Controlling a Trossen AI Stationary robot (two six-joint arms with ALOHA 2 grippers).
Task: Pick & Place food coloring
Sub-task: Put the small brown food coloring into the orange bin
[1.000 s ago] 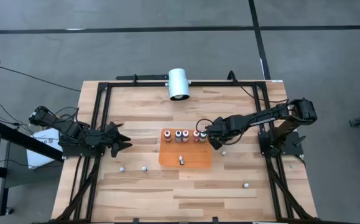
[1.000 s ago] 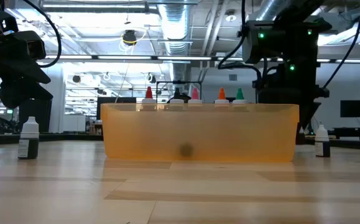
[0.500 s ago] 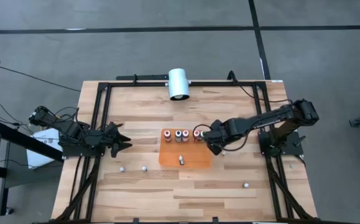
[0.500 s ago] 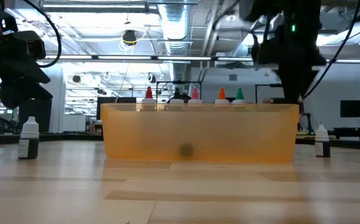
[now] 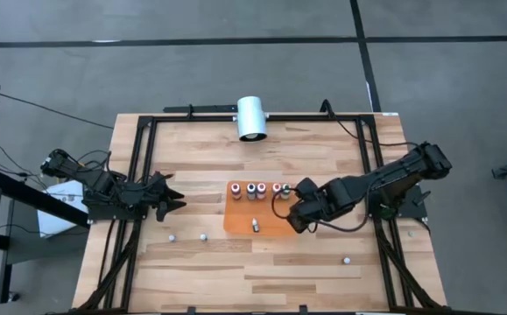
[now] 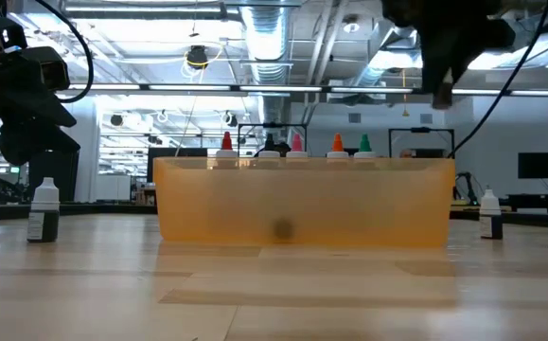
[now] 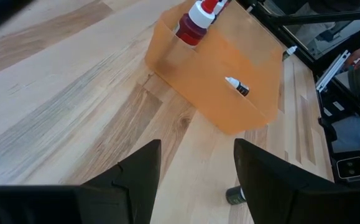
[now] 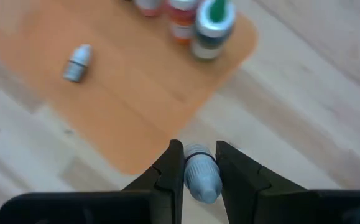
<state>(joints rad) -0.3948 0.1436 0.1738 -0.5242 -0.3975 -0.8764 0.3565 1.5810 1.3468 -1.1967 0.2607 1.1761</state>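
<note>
the left pincer (image 5: 172, 198) waits open at the counter's (image 5: 192, 157) left edge as before, while the right pincer (image 5: 295, 215), gripping a pale-capped bottle (image 8: 201, 175), has swung nearer from the row of bottles (image 5: 257, 189) to the orange tray's (image 5: 240, 223) corner, so one more looks near placing.

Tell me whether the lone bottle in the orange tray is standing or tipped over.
Tipped. The bottle lies on its side on the tray floor.
</note>
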